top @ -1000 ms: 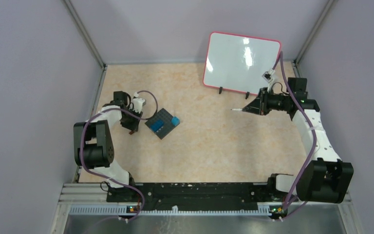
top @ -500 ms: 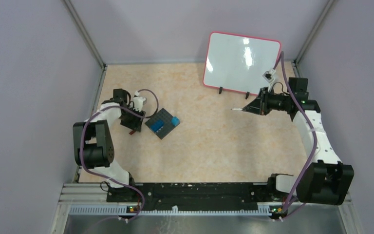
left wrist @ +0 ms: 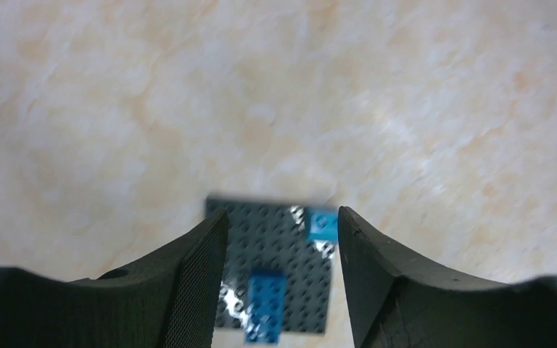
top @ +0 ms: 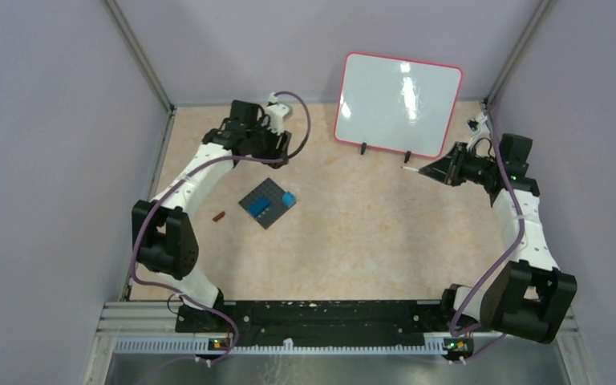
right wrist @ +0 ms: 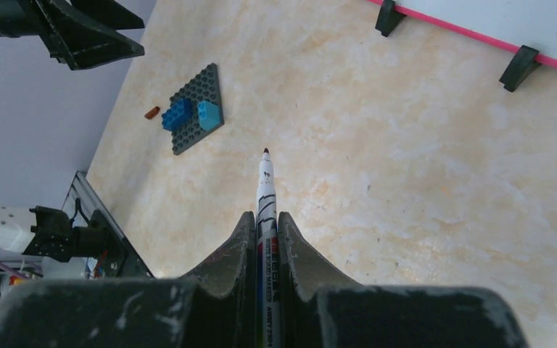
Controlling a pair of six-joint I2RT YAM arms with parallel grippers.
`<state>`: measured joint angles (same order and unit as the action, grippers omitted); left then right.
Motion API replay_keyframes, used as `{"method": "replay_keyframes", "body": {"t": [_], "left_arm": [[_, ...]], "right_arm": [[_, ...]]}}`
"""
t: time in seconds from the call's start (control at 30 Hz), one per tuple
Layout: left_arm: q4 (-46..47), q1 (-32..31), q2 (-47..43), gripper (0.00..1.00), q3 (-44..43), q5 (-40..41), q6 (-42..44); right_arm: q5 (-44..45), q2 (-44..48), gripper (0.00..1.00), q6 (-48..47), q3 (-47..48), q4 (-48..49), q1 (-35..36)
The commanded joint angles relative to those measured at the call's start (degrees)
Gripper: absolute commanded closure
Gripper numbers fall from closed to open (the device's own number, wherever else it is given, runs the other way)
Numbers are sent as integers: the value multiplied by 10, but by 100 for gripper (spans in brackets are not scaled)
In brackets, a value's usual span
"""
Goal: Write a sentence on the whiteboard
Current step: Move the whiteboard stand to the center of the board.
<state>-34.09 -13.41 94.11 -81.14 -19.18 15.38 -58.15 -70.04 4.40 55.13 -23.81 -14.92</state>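
Mottled beige tabletop (top: 353,241) is bounded by lilac walls (top: 48,160). At left, the left gripper (left wrist: 281,217) is held open and empty, raised near a studded dark brick plate (top: 263,204), a small red-brown cap (top: 219,215) lying beside it. The glossy, pink-framed whiteboard (top: 385,96) is propped at the back, unmarked. A slim marker (right wrist: 265,177) is clamped by the right gripper (right wrist: 265,216); pressed hard, the unbraced board could be tipped or skidded.

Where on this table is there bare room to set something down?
Free: central beige marbled tabletop, between the dark grey studded plate with blue bricks and the right arm; also the near strip. Crowded: before the pink-framed whiteboard, where the right claw holds a white marker.
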Motion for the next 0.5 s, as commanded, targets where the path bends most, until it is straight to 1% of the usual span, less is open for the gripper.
{"method": "replay_keyframes", "body": {"t": [0.0,0.07,0.2,0.33,0.47], "left_arm": [[130,-88,38,36,-32,70,-166],[159,-126,72,31,-58,113,-199],[195,-176,148,33,-129,169,-245],[213,-212,223,34,-197,223,-264],[241,-227,282,35,-245,247,-298]], "right_arm": [[1,36,100,36,-15,83,-19],[7,41,100,35,-16,84,-21],[14,49,100,31,-18,86,-28],[16,49,100,28,-21,87,-36],[15,45,100,29,-21,89,-41]]}}
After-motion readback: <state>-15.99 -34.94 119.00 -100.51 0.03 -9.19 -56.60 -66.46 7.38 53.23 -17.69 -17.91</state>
